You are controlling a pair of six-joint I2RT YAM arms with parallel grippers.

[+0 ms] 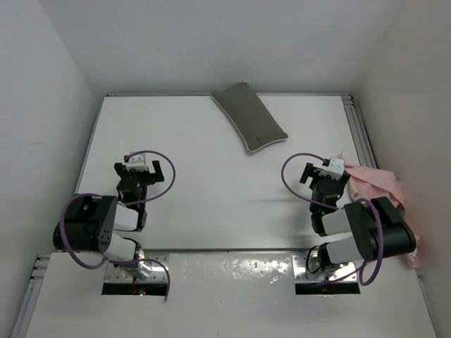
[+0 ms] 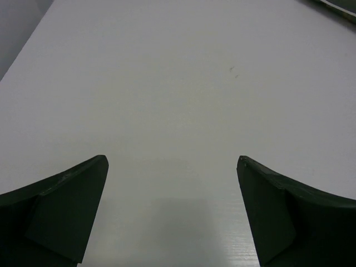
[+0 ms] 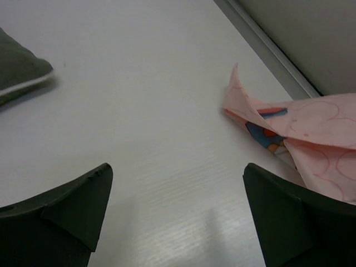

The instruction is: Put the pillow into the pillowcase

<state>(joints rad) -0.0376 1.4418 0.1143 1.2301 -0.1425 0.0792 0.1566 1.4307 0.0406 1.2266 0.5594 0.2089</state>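
At the left of the top view, the left claw [image 1: 144, 167] hangs over the bare tabletop [image 1: 211, 204]. Its jaws are spread wide and hold nothing; its wrist view shows only white surface between them.

Upper middle of the frame, the pillow [image 1: 250, 116] lies flat and slanted against the far edge. It is well apart from both arms.

Right of centre, the right claw [image 1: 323, 169] is likewise wide open and empty. In its wrist view a corner of the pillow shows at the upper left. A raised fold of the pillowcase [image 3: 311, 128] lies just beside the right-hand finger, not touching it as far as I can tell.

At the right edge of the top view, the pillowcase sits crumpled beside the rail, partly under the right arm.

Judging by this, nothing is gripped and the task is at its start: the step in hand is reaching for the cloth. The next move seems to call for the right claw to pinch the near fold and draw the pillowcase toward the middle. Its opening cannot be made out here, so finding it would come first.
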